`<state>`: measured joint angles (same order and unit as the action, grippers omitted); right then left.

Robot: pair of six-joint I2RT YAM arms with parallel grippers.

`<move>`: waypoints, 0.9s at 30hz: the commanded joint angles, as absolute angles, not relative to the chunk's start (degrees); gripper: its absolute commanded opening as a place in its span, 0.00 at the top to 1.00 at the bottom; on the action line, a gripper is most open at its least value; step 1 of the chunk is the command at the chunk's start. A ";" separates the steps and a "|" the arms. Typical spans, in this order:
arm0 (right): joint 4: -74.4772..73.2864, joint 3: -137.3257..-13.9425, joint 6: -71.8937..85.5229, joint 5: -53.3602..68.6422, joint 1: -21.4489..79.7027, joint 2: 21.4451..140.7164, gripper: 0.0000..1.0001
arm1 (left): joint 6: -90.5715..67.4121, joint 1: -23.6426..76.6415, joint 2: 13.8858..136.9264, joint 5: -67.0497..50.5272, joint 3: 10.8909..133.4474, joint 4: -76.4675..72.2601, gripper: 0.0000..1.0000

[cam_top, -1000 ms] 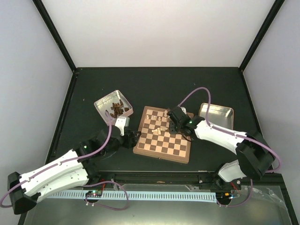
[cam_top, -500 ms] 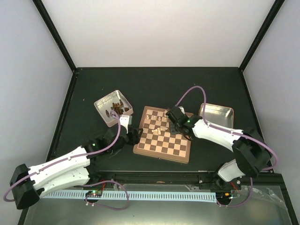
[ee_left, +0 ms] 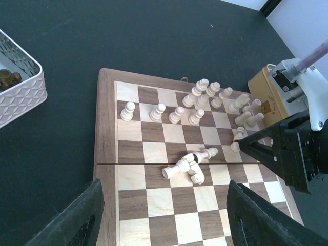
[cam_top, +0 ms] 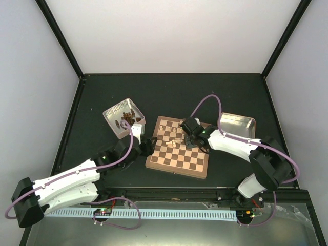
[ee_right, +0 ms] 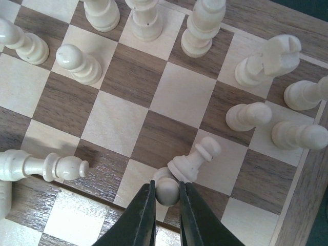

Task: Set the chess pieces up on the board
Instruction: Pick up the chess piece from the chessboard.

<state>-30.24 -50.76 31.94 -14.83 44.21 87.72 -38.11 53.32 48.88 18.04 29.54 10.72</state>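
The board lies at the table's middle, with cream chess pieces standing in its far rows and three lying in a heap near its centre. My right gripper is shut on the round head of one cream pawn. A second pawn leans against the held one. In the top view the right gripper is over the board's far right part. My left gripper hangs open over the board's near left squares, holding nothing, at the board's left edge in the top view.
A white tin holding dark pieces stands left of the board, close to the left arm. A shiny metal tin sits to the board's right, behind the right arm. Standing pieces crowd the squares just beyond the right fingertips.
The right gripper has closed onto the pawn's head. The left arm has shifted slightly toward the board's left edge, its jaws unchanged.
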 commanded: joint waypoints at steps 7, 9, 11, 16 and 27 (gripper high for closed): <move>-31.65 -53.89 30.48 -17.02 44.02 89.31 0.77 | -36.64 53.00 50.35 19.57 30.59 7.30 0.32; -31.71 -54.47 30.25 -17.05 44.03 89.67 0.78 | -36.61 53.00 50.45 19.62 30.59 7.34 0.32; -32.14 -54.93 29.99 -17.58 44.01 90.10 0.82 | -36.64 53.00 50.58 19.59 30.51 7.25 0.32; -33.53 -55.19 29.53 -19.61 44.03 90.36 0.88 | -37.02 53.00 50.60 19.63 30.67 7.79 0.32; -32.93 -55.00 27.93 -17.04 44.03 92.00 0.83 | -36.61 52.98 50.70 19.52 30.59 7.30 0.32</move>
